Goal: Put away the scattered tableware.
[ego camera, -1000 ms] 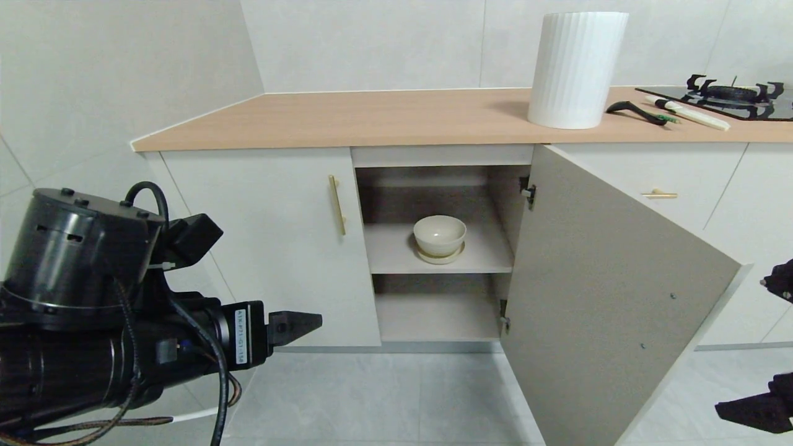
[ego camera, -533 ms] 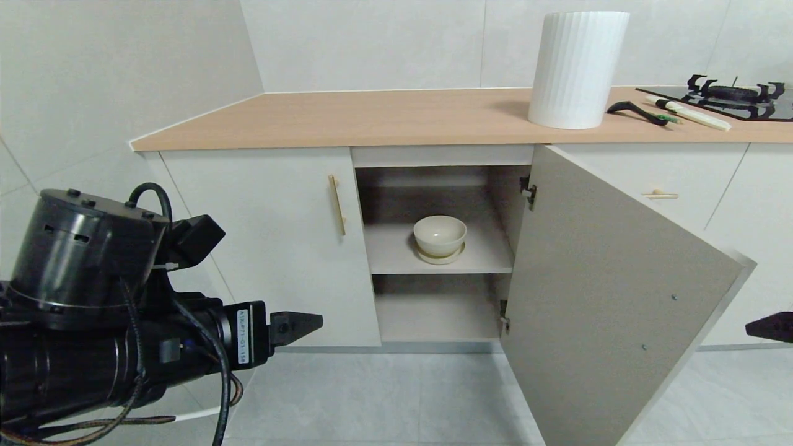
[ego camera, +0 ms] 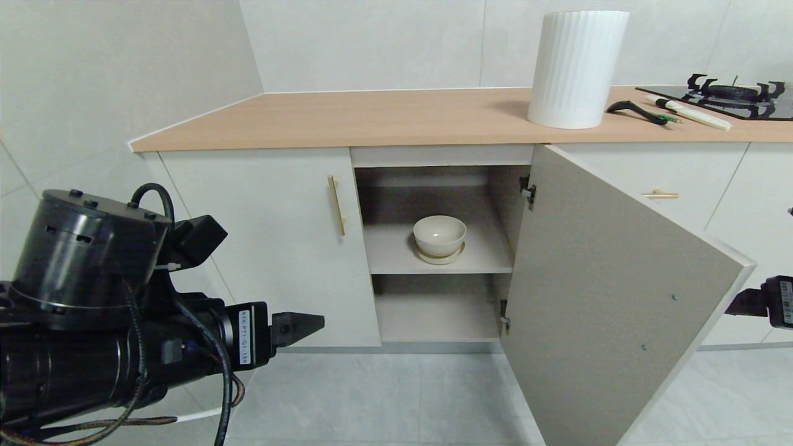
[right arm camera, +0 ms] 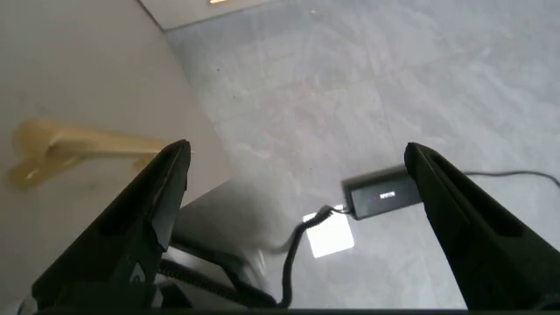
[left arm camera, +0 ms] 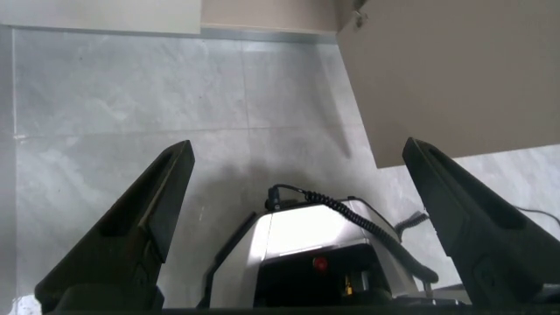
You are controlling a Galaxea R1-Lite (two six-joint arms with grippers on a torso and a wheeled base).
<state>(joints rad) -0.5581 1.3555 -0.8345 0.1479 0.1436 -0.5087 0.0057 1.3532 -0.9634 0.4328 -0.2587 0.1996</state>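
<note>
Left gripper [left arm camera: 297, 156] hangs spread and empty left of the open door [ego camera: 607, 279]; right gripper [right arm camera: 297, 153], also spread, sits by that door's handle [right arm camera: 83, 144]. Bowl [ego camera: 439, 234] stands mouth-up on a saucer [ego camera: 440, 256] on the shelf [ego camera: 393, 251] left of the door, round, no long axis. Likely ceramic: stiff, slick, breakable; best pinched at the rim.

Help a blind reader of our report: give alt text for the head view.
An open cabinet door reveals a cream bowl sitting on a small plate on the upper shelf. The left gripper hangs low at the left; a white ribbed cylinder stands on the counter.
</note>
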